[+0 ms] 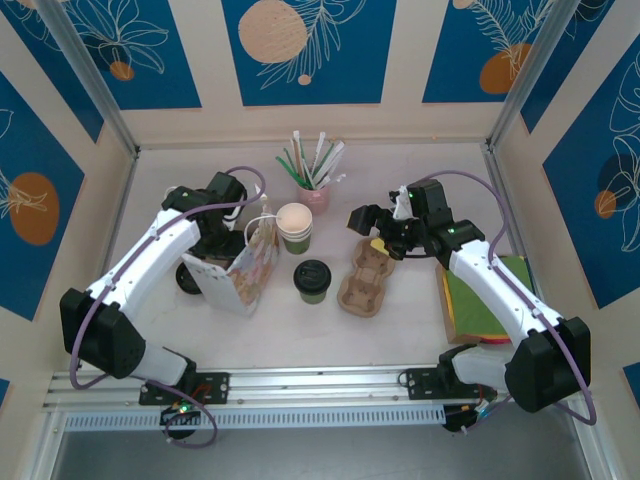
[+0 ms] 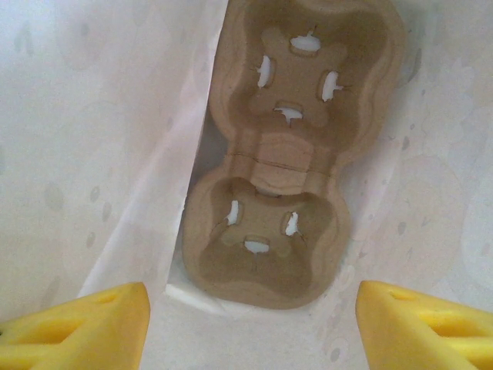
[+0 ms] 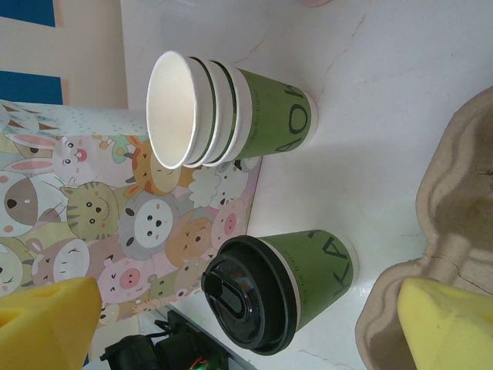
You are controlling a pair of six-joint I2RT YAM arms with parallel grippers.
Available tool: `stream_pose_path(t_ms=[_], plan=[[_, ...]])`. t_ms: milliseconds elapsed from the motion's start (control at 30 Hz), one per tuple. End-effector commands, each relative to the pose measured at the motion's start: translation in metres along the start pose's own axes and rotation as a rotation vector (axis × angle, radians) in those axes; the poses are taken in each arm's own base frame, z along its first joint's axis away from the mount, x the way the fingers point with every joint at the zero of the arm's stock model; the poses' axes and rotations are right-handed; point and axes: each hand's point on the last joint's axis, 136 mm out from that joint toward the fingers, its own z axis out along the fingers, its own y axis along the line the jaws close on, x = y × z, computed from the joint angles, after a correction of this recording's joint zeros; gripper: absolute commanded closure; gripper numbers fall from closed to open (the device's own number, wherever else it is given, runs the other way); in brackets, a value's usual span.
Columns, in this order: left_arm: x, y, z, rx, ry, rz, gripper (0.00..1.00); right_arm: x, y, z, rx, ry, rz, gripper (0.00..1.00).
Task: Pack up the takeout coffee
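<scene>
Takeout coffee [image 1: 312, 281]: lidded green cup, upright on table [image 1: 300, 335], between animal-print paper bag [image 1: 245, 272] and pulp cup carrier [image 1: 364, 275]. Stack of lidless cups [image 1: 295, 228] stands behind it.
Left gripper [image 2: 250, 331]: inside the bag, fingers spread, empty, above second carrier [image 2: 277, 154].
Right gripper [image 1: 383, 242]: spread wide, empty, over pulp cup carrier.

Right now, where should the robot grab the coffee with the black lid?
Probably the green wall just under the lid, coming from the near side. The takeout coffee stands upright and round, and the bag, stacked cups and cardboard tray crowd its other sides.

Bright, even light, soft shadows, mild softness in wrist close-ups.
</scene>
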Motion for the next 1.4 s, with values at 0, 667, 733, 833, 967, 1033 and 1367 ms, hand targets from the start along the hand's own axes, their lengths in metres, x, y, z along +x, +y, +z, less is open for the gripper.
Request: stream_pose_path(t_ms=[0,667,733,833,967,1033,1367], plan=[[0.005,0.000,-0.010,0.005,0.000,0.003,0.29,-0.002,0.009,-0.004,-0.012,-0.004,-0.028,0.01],[-0.003,-0.002,-0.026,0.029,-0.055,-0.005,0.25,-0.001,0.011,-0.003,-0.014,-0.002,-0.029,0.01],[-0.004,-0.003,-0.028,0.032,-0.062,-0.005,0.25,-0.001,0.011,-0.003,-0.014,0.001,-0.029,0.01],[-0.006,-0.003,-0.031,0.037,-0.067,-0.005,0.25,-0.001,0.011,-0.003,-0.013,-0.001,-0.031,0.01],[-0.008,-0.004,-0.033,0.041,-0.078,-0.007,0.23,-0.002,0.013,-0.003,-0.015,0.000,-0.034,0.01],[-0.009,-0.004,-0.034,0.041,-0.083,-0.008,0.23,-0.002,0.013,-0.002,-0.015,0.001,-0.034,0.01],[-0.014,-0.005,-0.041,0.051,-0.111,-0.009,0.18,-0.002,0.012,-0.001,-0.013,0.003,-0.032,0.01]])
